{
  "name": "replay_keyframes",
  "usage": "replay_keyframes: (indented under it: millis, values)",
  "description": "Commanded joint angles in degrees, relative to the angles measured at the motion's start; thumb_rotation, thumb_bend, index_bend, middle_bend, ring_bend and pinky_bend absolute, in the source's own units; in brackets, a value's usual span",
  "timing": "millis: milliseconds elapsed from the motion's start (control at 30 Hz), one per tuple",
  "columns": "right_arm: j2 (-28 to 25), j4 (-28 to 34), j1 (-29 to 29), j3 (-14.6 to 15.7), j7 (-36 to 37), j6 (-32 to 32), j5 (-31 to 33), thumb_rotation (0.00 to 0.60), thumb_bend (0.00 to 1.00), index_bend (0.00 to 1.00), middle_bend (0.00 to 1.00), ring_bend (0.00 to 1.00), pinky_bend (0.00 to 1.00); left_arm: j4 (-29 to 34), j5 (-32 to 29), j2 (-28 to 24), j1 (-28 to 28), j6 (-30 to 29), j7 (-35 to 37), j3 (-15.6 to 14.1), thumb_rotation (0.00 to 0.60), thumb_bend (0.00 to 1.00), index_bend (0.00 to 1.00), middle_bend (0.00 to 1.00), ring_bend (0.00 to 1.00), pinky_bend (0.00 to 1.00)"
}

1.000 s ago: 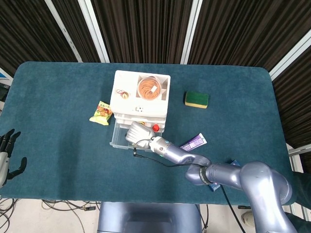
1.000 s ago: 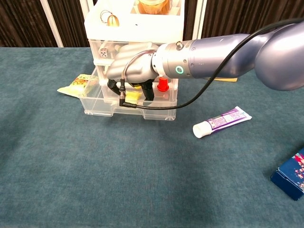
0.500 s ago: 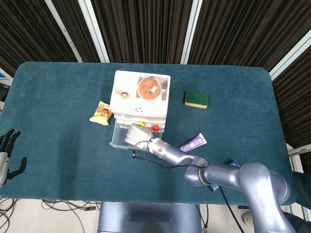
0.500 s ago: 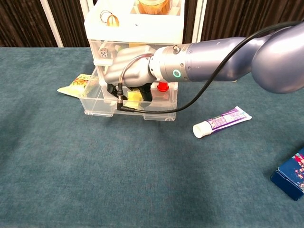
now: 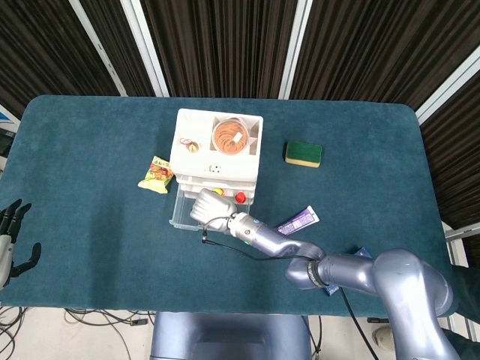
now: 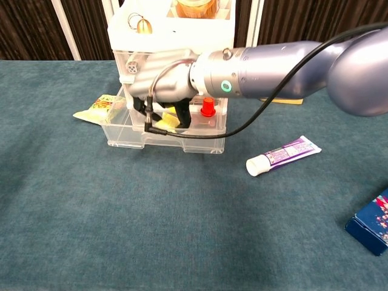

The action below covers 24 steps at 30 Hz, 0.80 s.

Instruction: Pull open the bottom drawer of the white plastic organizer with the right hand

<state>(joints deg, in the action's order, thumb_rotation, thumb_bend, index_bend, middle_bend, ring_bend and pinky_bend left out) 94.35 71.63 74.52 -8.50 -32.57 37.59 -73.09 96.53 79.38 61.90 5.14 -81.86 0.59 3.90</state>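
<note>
Bottom drawer point(image 6: 163, 138) pulled out; right hand point(image 6: 162, 86) fingers curled inside; left hand point(image 5: 10, 238) spread, head view only.

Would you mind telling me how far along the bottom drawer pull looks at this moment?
Mostly done: the bottom drawer juts out in front of the white organizer, showing a yellow item and a red piece inside. In hand: the right hand is over the open drawer, fingers reaching down into it; actual contact is hidden. Left: perhaps pulling further, then letting go. The left hand waits open at the table edge.
</note>
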Motion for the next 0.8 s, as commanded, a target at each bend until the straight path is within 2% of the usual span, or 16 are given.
replay_keyframes:
  millis: [33,267,467,800]
  values:
    - [-1.7,2.3,-0.5,-0.8,0.8,1.0,0.0,0.600,0.26,0.55,1.00,1.00,1.00,0.0,0.0,0.0,0.0,0.0,0.0,0.0,0.600,0.44,0.06,0.01,0.00,0.00]
    - [-6.9,9.0,-2.2,-1.7,1.0,4.2,-0.9,0.600,0.25,0.56,1.00,1.00,1.00,0.0,-0.1,0.0,0.0,0.1,-0.1,0.0,0.600,0.44,0.06,0.01,0.00,0.00]
    - [-13.7,16.5,-4.9,-1.7,0.8,7.9,-2.4,0.600,0.26,0.57,1.00,1.00,1.00,0.1,-0.1,0.0,0.0,0.1,-0.2,0.0,0.600,0.44,0.06,0.01,0.00,0.00]
    - [-25.7,25.4,-11.8,0.1,2.5,14.2,-5.3,0.600,0.26,0.58,1.00,1.00,1.00,0.2,0.1,0.1,0.0,-0.1,-0.4,-0.1,0.600,0.44,0.06,0.01,0.00,0.00]
